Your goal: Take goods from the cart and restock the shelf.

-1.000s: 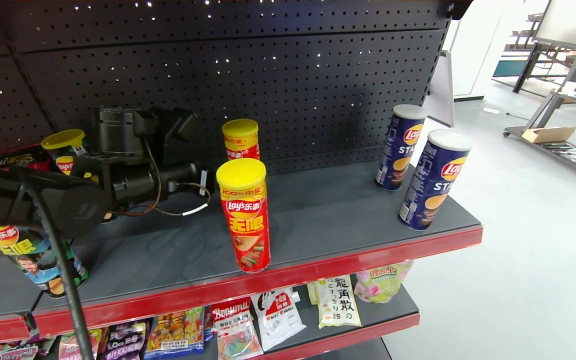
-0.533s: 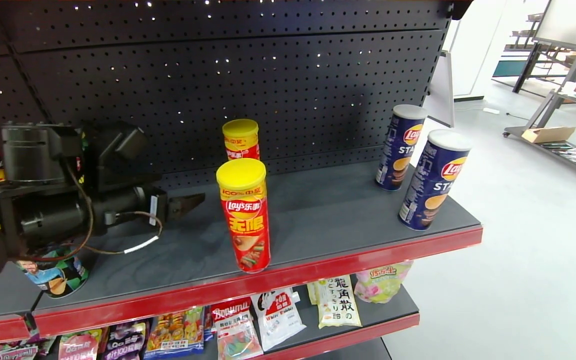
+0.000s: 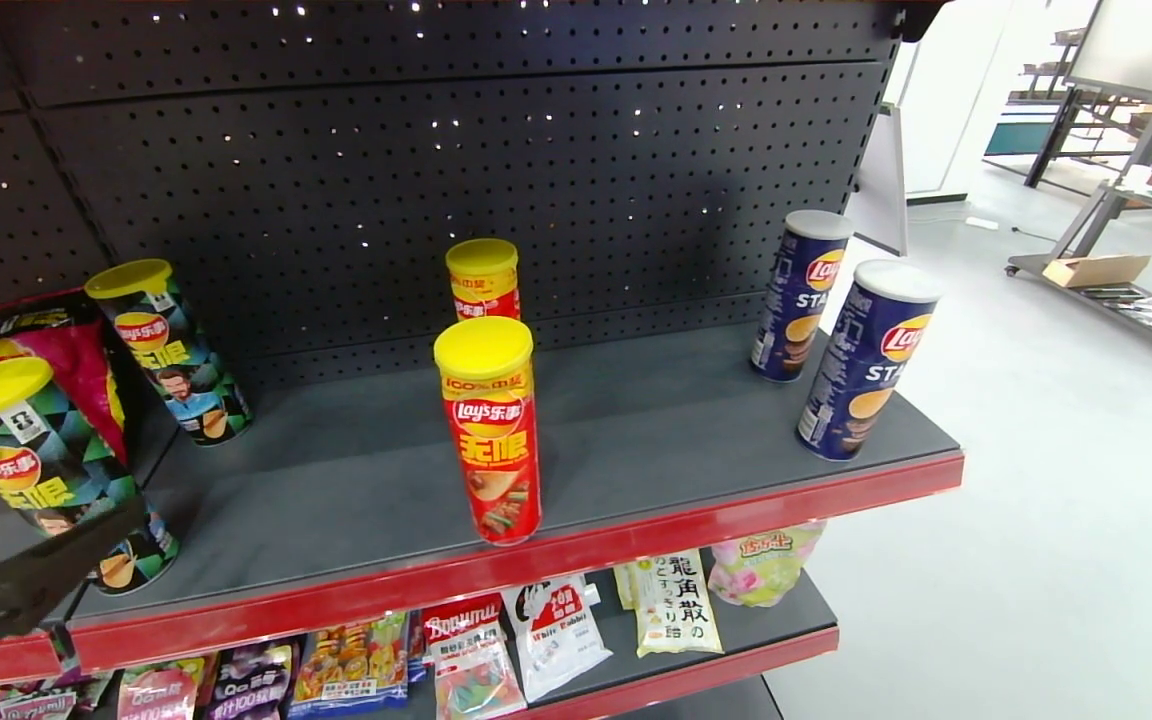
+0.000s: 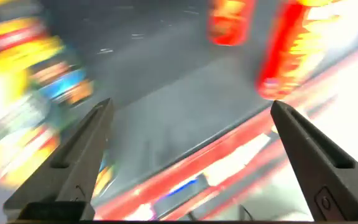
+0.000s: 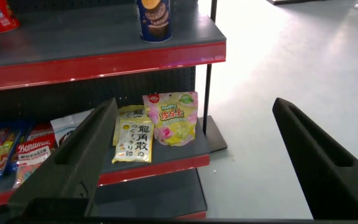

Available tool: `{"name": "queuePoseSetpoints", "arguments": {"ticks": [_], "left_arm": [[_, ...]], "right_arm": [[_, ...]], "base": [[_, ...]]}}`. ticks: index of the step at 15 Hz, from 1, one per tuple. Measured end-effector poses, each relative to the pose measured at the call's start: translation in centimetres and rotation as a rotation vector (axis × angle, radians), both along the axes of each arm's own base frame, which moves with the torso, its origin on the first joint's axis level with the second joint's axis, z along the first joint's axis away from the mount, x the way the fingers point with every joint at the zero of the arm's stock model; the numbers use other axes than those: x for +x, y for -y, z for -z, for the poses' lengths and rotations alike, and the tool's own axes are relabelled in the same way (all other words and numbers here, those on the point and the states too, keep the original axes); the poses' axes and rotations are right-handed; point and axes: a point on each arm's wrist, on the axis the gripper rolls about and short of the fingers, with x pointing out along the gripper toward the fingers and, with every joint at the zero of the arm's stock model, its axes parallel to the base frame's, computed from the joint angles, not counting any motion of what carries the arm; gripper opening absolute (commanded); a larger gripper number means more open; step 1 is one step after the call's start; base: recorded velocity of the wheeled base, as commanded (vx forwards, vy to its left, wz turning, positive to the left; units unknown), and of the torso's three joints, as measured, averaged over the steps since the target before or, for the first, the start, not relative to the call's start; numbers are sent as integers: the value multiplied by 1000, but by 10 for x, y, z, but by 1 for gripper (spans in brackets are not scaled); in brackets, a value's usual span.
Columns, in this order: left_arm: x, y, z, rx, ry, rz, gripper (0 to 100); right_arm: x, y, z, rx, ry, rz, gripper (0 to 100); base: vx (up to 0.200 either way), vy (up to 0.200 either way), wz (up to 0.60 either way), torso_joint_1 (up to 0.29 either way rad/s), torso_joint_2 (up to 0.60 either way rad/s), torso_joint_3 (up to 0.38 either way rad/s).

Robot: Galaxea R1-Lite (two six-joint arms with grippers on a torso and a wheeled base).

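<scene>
dial centred on the front red can, upright just behind the shelf's red lip; 12 points to the pegboard wall, which closes the whole back. the second red can stands straight behind at 12, near the wall. from 1 to 3 o'clock open grey deck runs wide until two blue cans at the right end, rear one at 2, front one at 3, close together. from 9 to 11 another open stretch of deck reaches two patterned cans, one at 10, one at 9, with a pink bag between them. at 6 the front is open over the lip.
</scene>
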Motion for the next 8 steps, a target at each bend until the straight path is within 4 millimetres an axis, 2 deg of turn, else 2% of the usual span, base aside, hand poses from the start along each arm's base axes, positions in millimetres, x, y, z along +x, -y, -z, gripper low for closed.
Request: {"name": "queuePoseSetpoints", "arguments": {"ticks": [2,4,8], "left_arm": [[-31,-8,8,-41,64,-177,100],[-60,-10,19,-64,112,-228,100],[-102,-7,45,-58,131,-5,100]], "right_arm": [[0,0,0,0,0,0,100],[0,0,0,0,0,0,100],[0,0,0,0,0,0,100]], "base": [[0,0,0,0,0,0],[0,0,0,0,0,0],[0,0,0,0,0,0]]}}
